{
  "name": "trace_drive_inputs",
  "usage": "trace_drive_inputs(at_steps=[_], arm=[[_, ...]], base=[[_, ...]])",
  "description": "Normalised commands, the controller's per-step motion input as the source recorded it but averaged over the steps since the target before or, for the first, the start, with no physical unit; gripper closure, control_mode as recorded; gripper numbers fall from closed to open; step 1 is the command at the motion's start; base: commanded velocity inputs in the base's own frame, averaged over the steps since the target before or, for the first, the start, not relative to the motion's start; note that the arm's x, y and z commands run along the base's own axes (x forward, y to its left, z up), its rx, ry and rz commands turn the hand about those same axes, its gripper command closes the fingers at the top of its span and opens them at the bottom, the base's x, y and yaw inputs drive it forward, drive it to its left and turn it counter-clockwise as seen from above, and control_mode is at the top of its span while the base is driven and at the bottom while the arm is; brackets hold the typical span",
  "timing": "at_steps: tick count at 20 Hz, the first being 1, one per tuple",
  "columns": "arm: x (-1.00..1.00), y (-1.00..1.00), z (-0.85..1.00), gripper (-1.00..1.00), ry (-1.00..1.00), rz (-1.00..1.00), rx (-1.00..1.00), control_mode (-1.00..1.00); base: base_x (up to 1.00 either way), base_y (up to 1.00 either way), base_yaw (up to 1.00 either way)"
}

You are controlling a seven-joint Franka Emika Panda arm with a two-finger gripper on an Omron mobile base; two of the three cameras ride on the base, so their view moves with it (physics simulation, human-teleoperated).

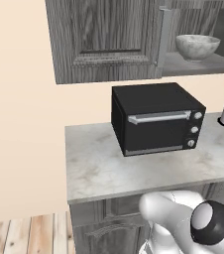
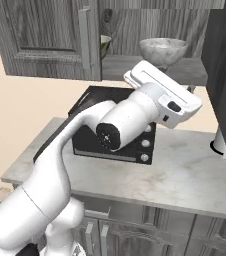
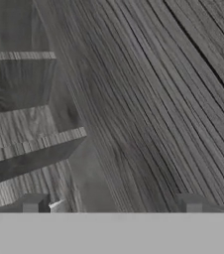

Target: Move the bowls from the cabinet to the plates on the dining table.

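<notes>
Left base view: the marbled bowl is sitting on the open cabinet shelf above the black oven. Right base view: the greenish bowl is peeking out behind the door. Hand view: the gripper is facing wood grain, fingertips spread apart, holding nothing.

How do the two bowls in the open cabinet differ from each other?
The marbled bowl is pale grey-white and stands in full sight; the greenish bowl is darker outside with a cream rim and sits half hidden behind the cabinet door. The marbled bowl is to the right. Both rest upright on the same shelf.
</notes>
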Motion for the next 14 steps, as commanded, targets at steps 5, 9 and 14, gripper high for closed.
trace_drive_inputs(at_steps=[5, 9, 14], arm=[[-0.31, 0.49, 0.15, -1.0, 0.18, 0.01, 0.0, -1.0], [-0.25, 0.57, 0.13, -1.0, 0.14, 0.0, 0.0, -1.0], [-0.18, 0.62, 0.01, -1.0, 0.06, 0.0, -0.01, -1.0]], base=[[0.0, 0.0, 0.0], [0.0, 0.0, 0.0], [0.0, 0.0, 0.0]])
